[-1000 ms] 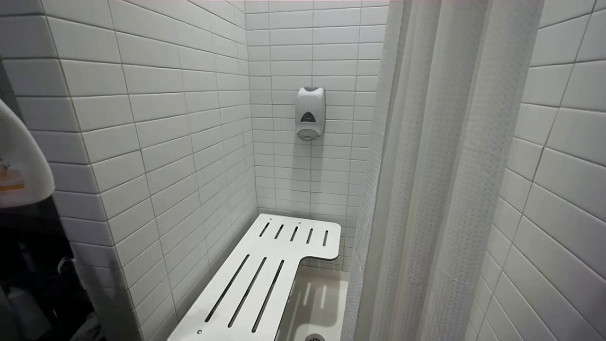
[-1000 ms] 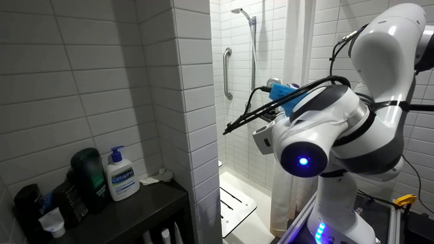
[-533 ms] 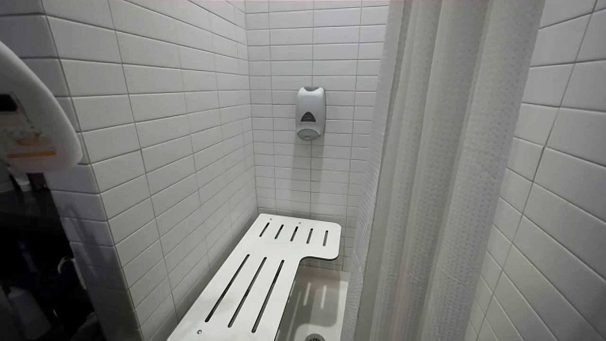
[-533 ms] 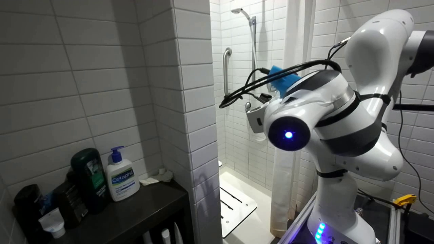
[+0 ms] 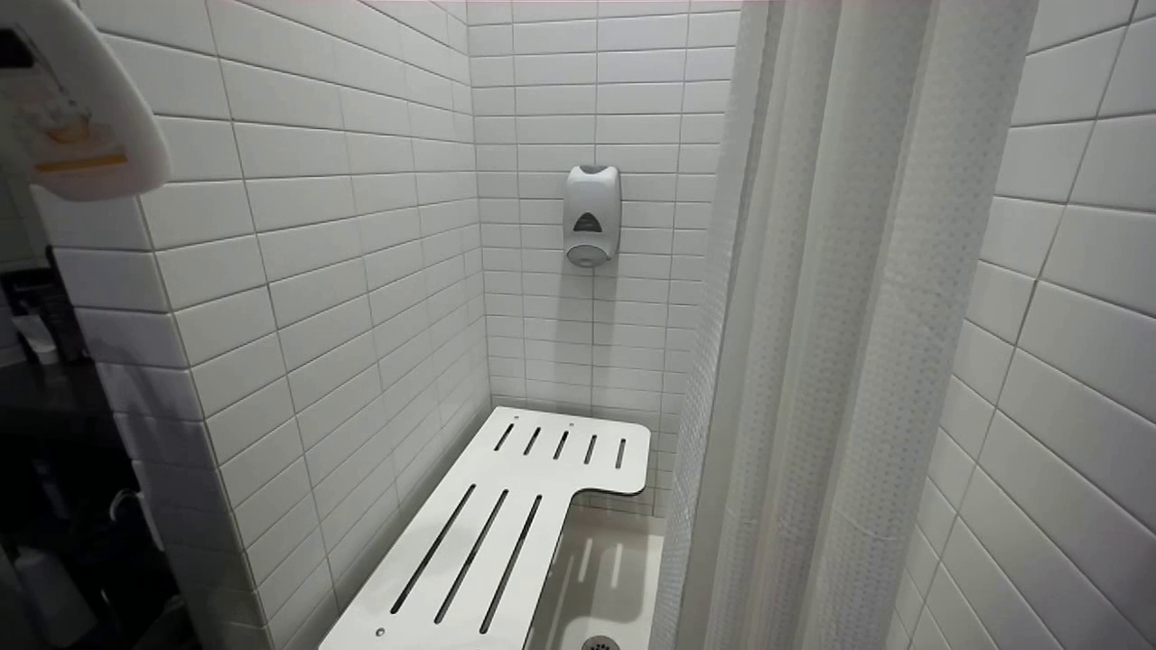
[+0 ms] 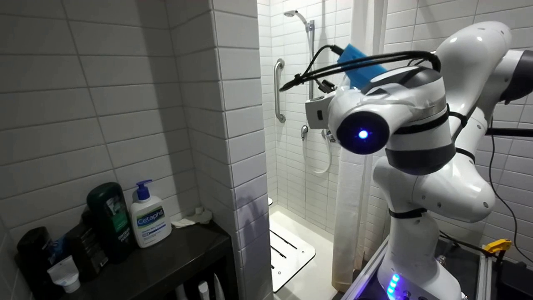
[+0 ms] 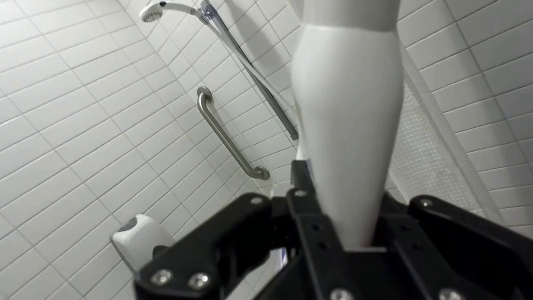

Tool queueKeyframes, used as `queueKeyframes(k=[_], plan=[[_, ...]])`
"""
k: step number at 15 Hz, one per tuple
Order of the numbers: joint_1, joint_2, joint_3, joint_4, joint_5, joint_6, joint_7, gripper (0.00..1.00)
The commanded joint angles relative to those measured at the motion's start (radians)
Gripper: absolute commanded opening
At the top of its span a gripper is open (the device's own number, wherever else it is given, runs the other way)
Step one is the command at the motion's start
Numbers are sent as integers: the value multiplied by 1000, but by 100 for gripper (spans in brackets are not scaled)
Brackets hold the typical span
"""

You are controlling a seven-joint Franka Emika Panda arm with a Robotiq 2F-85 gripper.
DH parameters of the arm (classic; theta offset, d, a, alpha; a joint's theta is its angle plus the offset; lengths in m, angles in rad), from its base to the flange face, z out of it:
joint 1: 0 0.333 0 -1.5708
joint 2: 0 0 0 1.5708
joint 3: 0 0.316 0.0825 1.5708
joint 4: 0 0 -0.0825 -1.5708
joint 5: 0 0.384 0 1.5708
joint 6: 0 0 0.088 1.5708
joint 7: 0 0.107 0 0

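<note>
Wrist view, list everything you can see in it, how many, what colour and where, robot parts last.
Bottle: 1, white, right of centre, reaching the top edge
Shower head: 1, white and grey, upper left
Slide rail: 1, grey, wall left of the bottle
Hose: 1, white, beside the rail
Grab bar: 1, metallic, wall left of the rail
Soap dispenser: 1, white and grey, lower left
Curtain: 1, white, right of the bottle
Wall tiles: too many to count, whitish, background
Tool: 1, black, bottom, gripping the bottle
</note>
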Motion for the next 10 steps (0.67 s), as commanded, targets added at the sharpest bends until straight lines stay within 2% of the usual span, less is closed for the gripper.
queueKeyframes(k=[1,6,10], plan=[[-11,-62,24,20,-93,4,-70,5],[-13,-161,6,36,-150,82,-5,5],[-17,-252,-28,23,-143,179,75,5]])
